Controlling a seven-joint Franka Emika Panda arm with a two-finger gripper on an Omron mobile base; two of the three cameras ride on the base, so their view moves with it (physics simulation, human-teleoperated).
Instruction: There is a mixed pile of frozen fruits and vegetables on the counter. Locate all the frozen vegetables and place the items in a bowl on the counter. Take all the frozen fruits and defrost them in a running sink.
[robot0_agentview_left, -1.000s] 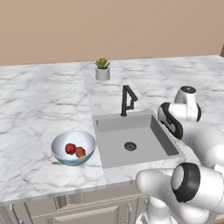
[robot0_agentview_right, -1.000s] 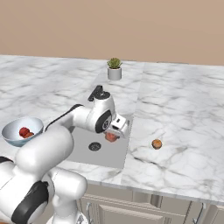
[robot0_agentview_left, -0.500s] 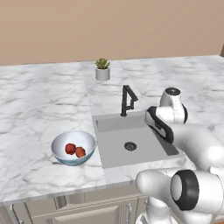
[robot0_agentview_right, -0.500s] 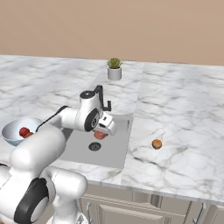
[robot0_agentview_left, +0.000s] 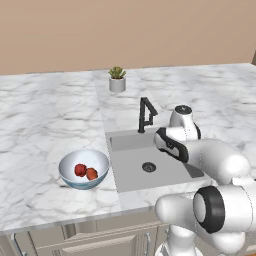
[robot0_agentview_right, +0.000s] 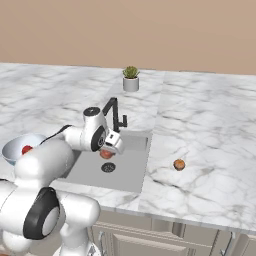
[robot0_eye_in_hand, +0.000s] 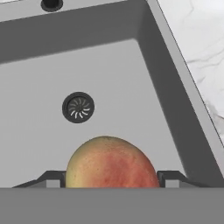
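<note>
Your fingers (robot0_eye_in_hand: 111, 181) are pinching a peach-red fruit (robot0_eye_in_hand: 112, 162) over the sink (robot0_eye_in_hand: 43, 131) near the drain (robot0_eye_in_hand: 78, 107), positioning it for defrosting.

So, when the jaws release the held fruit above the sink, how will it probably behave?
The fruit is round and smooth, so it will likely roll across the flat sink floor, perhaps toward the drain. It looks firm, so probably no damage.
</note>
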